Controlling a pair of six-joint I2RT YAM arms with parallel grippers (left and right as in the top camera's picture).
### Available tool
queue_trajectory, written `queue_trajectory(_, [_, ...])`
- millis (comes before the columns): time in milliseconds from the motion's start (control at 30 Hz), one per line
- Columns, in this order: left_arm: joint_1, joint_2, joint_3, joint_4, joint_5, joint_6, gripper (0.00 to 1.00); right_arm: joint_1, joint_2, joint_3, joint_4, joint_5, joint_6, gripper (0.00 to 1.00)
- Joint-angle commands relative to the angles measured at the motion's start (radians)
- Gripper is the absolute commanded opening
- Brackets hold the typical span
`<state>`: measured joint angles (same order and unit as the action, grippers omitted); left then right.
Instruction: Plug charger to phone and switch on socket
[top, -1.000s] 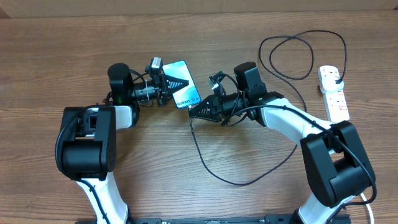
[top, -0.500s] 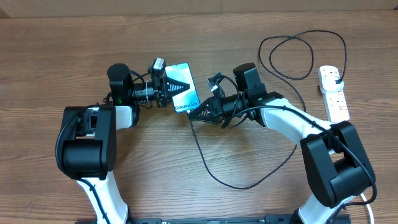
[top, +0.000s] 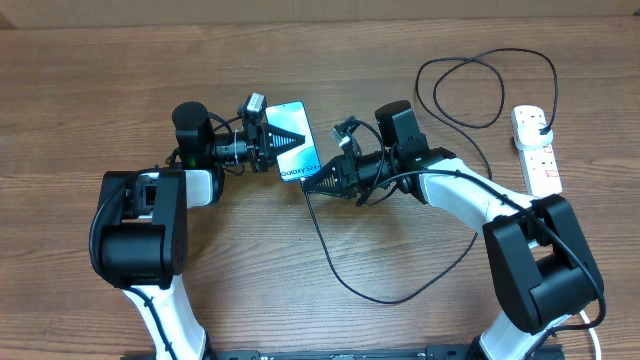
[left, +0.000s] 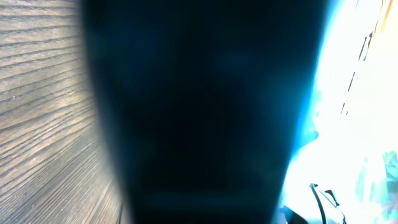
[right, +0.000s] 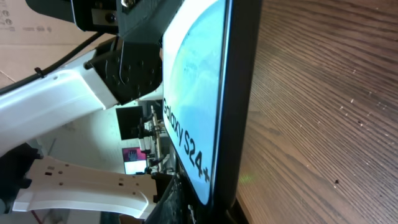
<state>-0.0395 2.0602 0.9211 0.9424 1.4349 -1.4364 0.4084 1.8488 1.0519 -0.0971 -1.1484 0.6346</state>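
Left gripper (top: 272, 140) clamps the phone (top: 303, 150) above the middle of the bench. Our right gripper (top: 316, 181) looks pinched on the charger (top: 388, 298) tip at the phone's lower end; we cannot tell if it is seated. We judge the socket (top: 535, 150), toward the far right corner, not yet switched. Wood-grain bench; cardboard boxes (right: 31, 25) beyond.

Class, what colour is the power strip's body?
White; the power strip shows best in the overhead view.
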Motion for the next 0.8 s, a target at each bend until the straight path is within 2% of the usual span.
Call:
queue_trajectory(0, [-0.034, -0.010, -0.002, 0.009, 0.144, 0.019, 0.04, -0.011, -0.008, 0.002, 0.031, 0.127, 0.032, 0.04])
queue_trajectory(400, [-0.034, -0.010, -0.002, 0.013, 0.145, 0.046, 0.04, -0.011, -0.008, 0.002, 0.053, 0.171, 0.075, 0.04])
queue_trajectory(433, [-0.034, -0.010, -0.002, 0.013, 0.144, 0.049, 0.04, -0.011, -0.008, 0.002, 0.055, 0.170, 0.072, 0.20])
queue_trajectory(467, [-0.034, -0.010, -0.002, 0.013, 0.140, 0.065, 0.04, -0.012, -0.008, 0.002, 0.060, 0.163, 0.072, 0.41])
queue_trajectory(533, [-0.033, -0.010, -0.002, 0.012, 0.131, 0.080, 0.04, -0.024, -0.014, 0.002, 0.059, 0.155, 0.053, 0.53])
queue_trajectory(567, [-0.032, -0.010, -0.002, 0.013, 0.122, 0.085, 0.04, -0.037, -0.027, 0.002, 0.057, 0.131, 0.023, 0.63])
queue_trajectory(700, [-0.032, -0.010, -0.002, 0.012, 0.120, 0.137, 0.04, -0.082, -0.112, 0.002, -0.058, 0.135, -0.096, 0.72])
queue_trajectory(767, [-0.032, -0.010, -0.002, 0.012, 0.120, 0.177, 0.04, -0.107, -0.196, 0.002, -0.190, 0.196, -0.195, 0.73])
